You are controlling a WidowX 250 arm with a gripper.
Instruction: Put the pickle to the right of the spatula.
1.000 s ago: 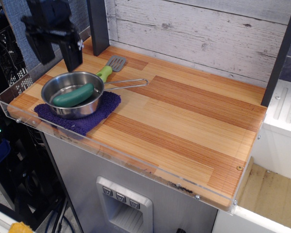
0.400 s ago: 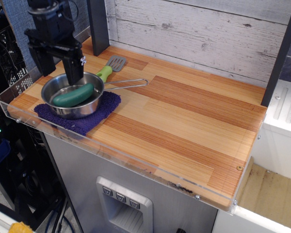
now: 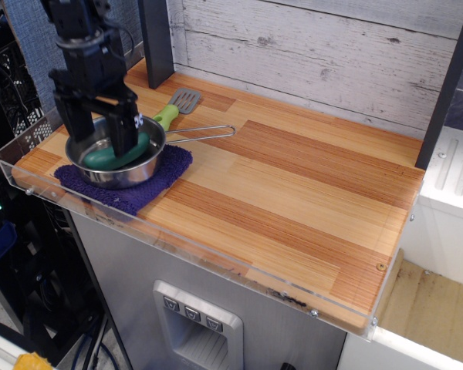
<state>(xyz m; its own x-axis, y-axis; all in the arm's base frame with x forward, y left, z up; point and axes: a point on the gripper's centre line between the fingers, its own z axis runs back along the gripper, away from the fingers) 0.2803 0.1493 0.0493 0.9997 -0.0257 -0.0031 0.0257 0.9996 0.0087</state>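
Only one view, from above the counter. The gripper (image 3: pixel 102 140) hangs over the pan (image 3: pixel 116 171), jaws spread wide either side of the pickle (image 3: pixel 112 158), gripping nothing yet, lined up for a grab. The pickle lies inside the pan, on the purple cloth (image 3: pixel 150 185). The spatula (image 3: pixel 177 105) rests just behind, handle toward the pan.

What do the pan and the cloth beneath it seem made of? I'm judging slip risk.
The round shiny silver pan looks like polished steel, judging by its mirror-like reflections. The dark purple cloth under it looks like soft knitted or terry fabric, matte and nubby, though the weave is unclear.
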